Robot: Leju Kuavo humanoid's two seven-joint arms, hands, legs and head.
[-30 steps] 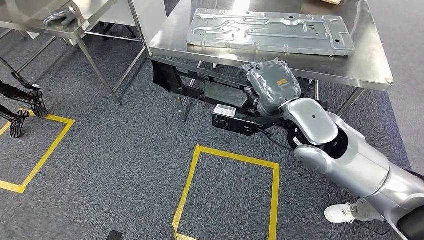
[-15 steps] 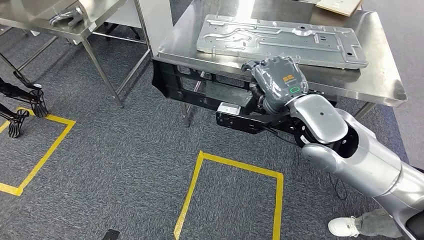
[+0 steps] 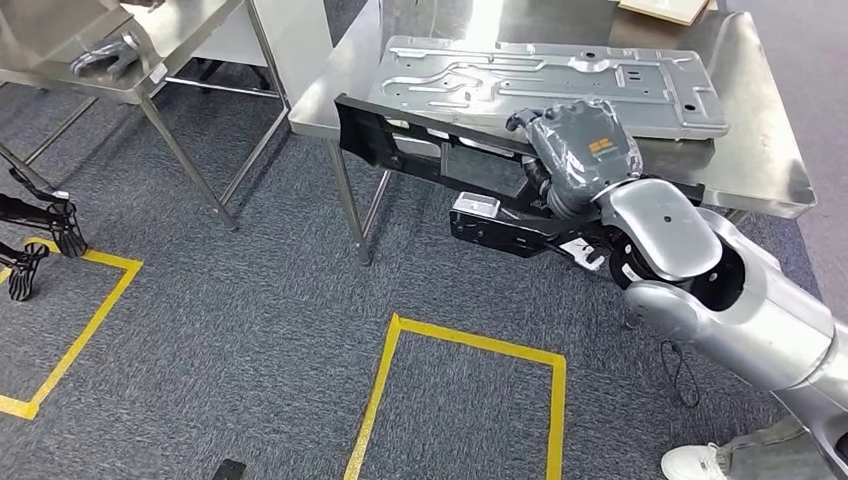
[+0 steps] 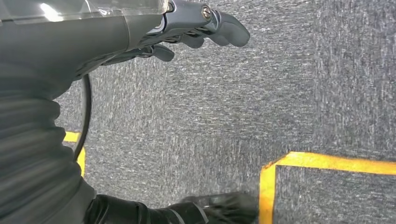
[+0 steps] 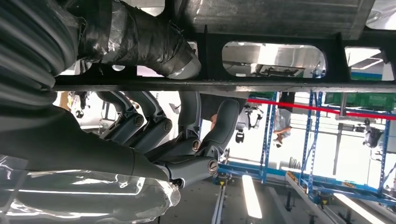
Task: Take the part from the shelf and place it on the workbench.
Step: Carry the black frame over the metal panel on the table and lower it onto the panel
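Right robot hand (image 3: 580,150) closed around black frame part (image 3: 440,165), over bench (image 3: 760,170) edge; left robot hand (image 4: 187,32) empty, fingers open.

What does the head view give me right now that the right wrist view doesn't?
Head view: the workbench with a silver metal plate on it, and the whole black part, its far end raised over the bench edge, above carpet with yellow floor tape. Right wrist view: the fingers curled around the part's bar, a hall beyond. Both: the right hand gripping the part.
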